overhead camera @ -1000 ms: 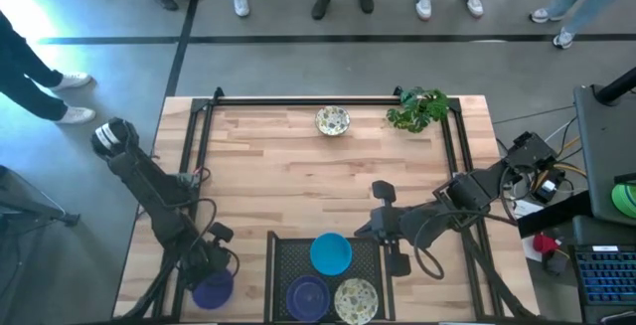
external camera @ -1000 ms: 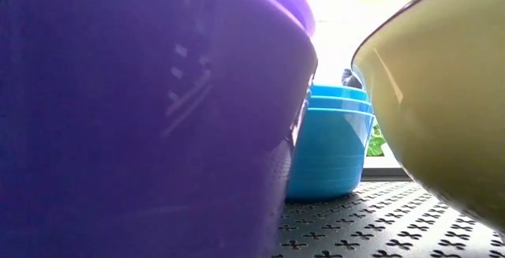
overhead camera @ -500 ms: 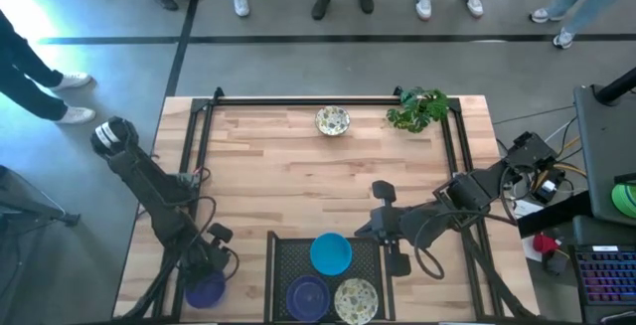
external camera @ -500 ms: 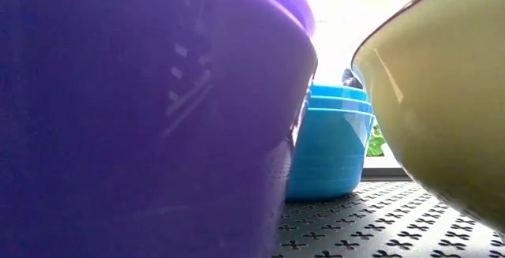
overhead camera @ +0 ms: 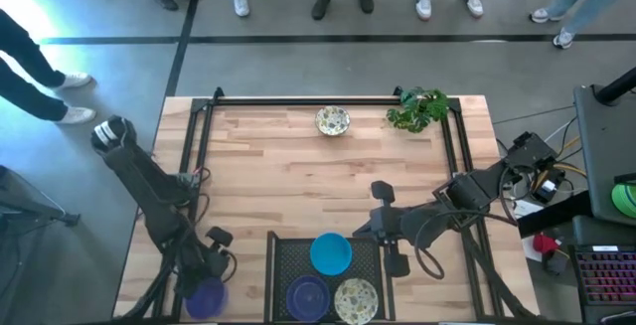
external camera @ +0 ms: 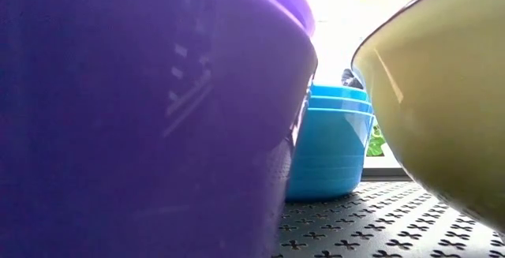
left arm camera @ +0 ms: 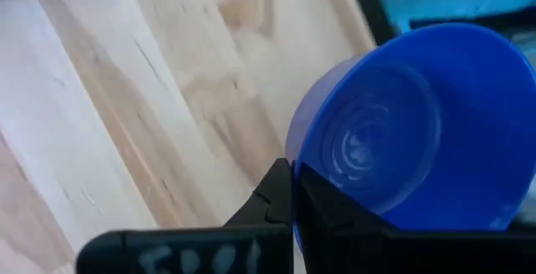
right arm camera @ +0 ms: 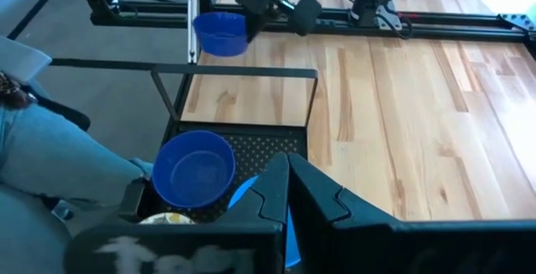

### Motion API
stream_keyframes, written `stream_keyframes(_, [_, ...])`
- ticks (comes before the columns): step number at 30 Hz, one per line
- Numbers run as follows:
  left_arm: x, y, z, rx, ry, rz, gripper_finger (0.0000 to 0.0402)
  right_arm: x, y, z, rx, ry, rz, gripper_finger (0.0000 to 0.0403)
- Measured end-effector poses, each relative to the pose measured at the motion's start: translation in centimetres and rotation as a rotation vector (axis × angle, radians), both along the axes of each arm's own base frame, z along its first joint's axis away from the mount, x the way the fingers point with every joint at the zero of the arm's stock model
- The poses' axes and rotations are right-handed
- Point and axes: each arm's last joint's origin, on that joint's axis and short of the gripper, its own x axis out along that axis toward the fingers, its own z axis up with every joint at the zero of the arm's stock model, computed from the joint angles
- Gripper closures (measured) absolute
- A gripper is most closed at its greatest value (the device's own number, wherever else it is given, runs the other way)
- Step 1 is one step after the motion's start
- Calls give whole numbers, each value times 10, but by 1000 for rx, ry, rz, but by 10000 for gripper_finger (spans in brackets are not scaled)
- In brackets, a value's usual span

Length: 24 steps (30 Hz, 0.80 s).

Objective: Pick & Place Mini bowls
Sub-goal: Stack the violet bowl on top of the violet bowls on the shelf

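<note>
The left gripper (overhead camera: 207,277) sat at the near left corner of the table (overhead camera: 278,166), fingers pinched shut on the rim of a purple-blue mini bowl (overhead camera: 204,299); in the left wrist view that bowl (left arm camera: 410,131) was tilted off the wood. Judged step: the grip was made and the lift was under way. To do it well, the arm should rise straight before travelling, since a rim pinch lets a shallow bowl swing or slip, and it should clear the tray wall before crossing. The right gripper (overhead camera: 388,250) waited closed and empty beside the black mesh tray (overhead camera: 288,257). Count: in the tray, one bright blue stack (overhead camera: 331,253) (layers unclear from above), one purple bowl (overhead camera: 308,295), one speckled cream bowl (overhead camera: 356,300). One more speckled bowl (overhead camera: 333,120) stood at the far edge, near one plant (overhead camera: 417,109).
</note>
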Motion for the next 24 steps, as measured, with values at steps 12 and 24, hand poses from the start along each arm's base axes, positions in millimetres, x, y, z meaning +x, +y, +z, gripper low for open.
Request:
stream_keyframes(12, [23, 12, 85, -134, -63, 212, 401, 1, 0, -10, -18, 26, -2, 394])
stream_keyframes(24, [42, 42, 156, -175, -182, 396, 401, 1, 0, -12, -23, 32, -1, 394])
